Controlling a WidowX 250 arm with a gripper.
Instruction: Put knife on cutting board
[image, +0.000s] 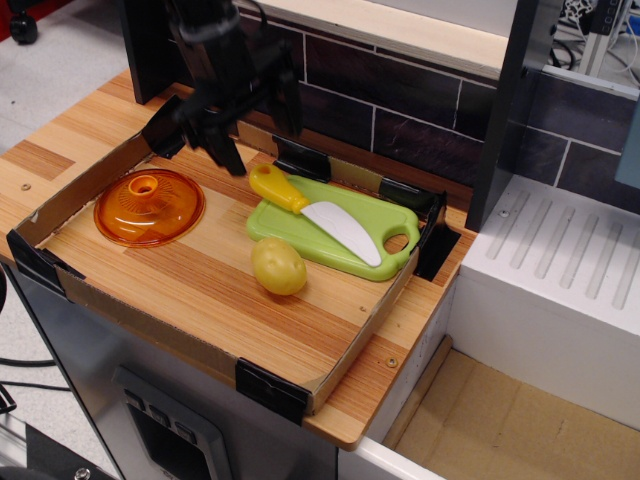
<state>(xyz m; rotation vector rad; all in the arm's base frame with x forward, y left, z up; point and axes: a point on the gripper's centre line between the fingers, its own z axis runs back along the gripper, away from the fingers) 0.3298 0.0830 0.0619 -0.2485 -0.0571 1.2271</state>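
Observation:
The knife (312, 208), with a yellow handle and a white blade, lies flat on the light green cutting board (340, 250), its handle over the board's left end and its blade pointing toward the oval handle hole. My black gripper (258, 135) hangs above and to the upper left of the knife handle. Its fingers (228, 153) are spread apart and hold nothing.
An orange round lid (150, 206) lies at the left of the shallow cardboard tray (200, 345). A yellow potato-like toy (278, 266) sits just in front of the board. A dark tiled wall runs behind. A white ribbed unit (560, 290) stands at the right.

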